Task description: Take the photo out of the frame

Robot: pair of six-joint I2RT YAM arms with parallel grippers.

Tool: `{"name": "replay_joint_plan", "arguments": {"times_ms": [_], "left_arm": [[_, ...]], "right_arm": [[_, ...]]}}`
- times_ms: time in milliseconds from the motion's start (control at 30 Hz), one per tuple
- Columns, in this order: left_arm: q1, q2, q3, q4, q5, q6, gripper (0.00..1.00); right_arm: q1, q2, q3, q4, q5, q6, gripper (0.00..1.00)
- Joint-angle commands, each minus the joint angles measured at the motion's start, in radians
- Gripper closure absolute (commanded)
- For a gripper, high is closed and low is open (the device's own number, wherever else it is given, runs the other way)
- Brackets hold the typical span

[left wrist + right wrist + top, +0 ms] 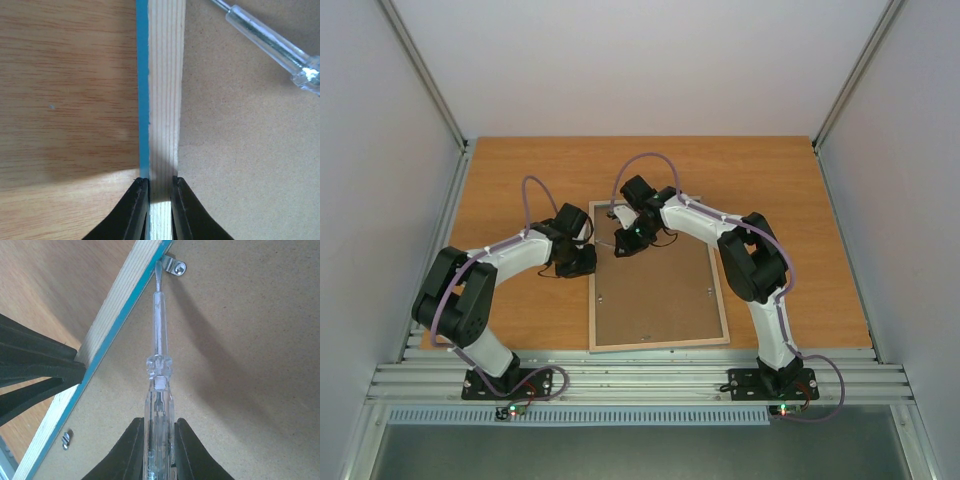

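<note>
The frame [592,300] lies face down on the wooden table [770,180], its pale wood back upward and a thin turquoise edge showing on the outside. The brown backing board [660,295] fills it.

The left gripper [160,187] is at the frame's left rail, about midway along its length. Its black fingers are nearly closed, one on each side of the pale rail, pinching it.

The right gripper [159,435] hangs over the far end of the frame, above the backing board. Its fingers are closed on the handle of a clear-handled screwdriver [159,340]. The shaft runs toward the frame's rail, and its tip sits at a small metal clip [175,266] just inside that rail. A second clip [66,438] sits further along the same rail (small, and partly in shadow).
</note>
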State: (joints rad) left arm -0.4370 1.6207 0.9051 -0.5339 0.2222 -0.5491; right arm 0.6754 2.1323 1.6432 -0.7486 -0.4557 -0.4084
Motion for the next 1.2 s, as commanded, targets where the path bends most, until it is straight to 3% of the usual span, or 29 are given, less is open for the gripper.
{"name": "replay_joint_plan", "arguments": {"times_ms": [0, 633, 1167], "left_arm": [[-0.002, 0.012, -0.011, 0.04, 0.019, -0.002, 0.86], [-0.002, 0.009, -0.028, 0.052, 0.032, -0.005, 0.86], [-0.002, 0.02, -0.029, 0.058, 0.041, -0.006, 0.85]], "right_arm": [[0.015, 0.016, 0.0, -0.047, 0.001, 0.0, 0.99], [0.013, -0.088, -0.07, 0.095, 0.054, 0.089, 0.99], [0.013, 0.012, -0.012, 0.059, 0.017, 0.089, 0.99]]}}
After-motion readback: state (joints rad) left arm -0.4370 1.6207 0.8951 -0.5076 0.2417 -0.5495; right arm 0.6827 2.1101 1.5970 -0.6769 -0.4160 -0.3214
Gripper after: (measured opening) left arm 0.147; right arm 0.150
